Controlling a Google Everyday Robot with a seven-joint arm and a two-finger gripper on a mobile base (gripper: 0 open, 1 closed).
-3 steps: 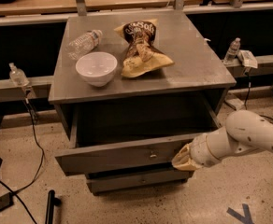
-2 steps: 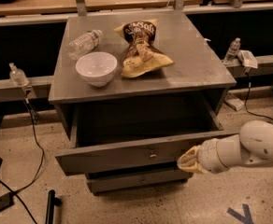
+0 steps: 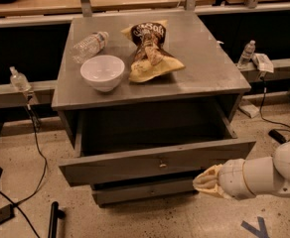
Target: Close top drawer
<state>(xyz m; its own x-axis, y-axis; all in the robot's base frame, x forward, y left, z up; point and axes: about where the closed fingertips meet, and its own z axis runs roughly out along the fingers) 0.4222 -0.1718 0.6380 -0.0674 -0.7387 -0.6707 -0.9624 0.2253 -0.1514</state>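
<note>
The top drawer (image 3: 155,162) of the grey cabinet is pulled far out, its plank front facing me with a small round knob (image 3: 162,164) at centre. Its inside looks dark and empty. My gripper (image 3: 204,181) is at the end of the white arm (image 3: 264,175) coming in from the right. It sits just below and in front of the drawer front's right end, close to it, level with the drawer underneath.
On the cabinet top (image 3: 214,68) stand a white bowl (image 3: 102,72), a lying plastic bottle (image 3: 89,45) and a chip bag (image 3: 150,51). A lower drawer (image 3: 145,191) shows beneath. Cables and a black object (image 3: 52,219) lie on the floor at left. Benches run behind.
My arm and gripper have drawn back to the right and slightly up, away from the drawer front. The drawer stays open about the same amount.
</note>
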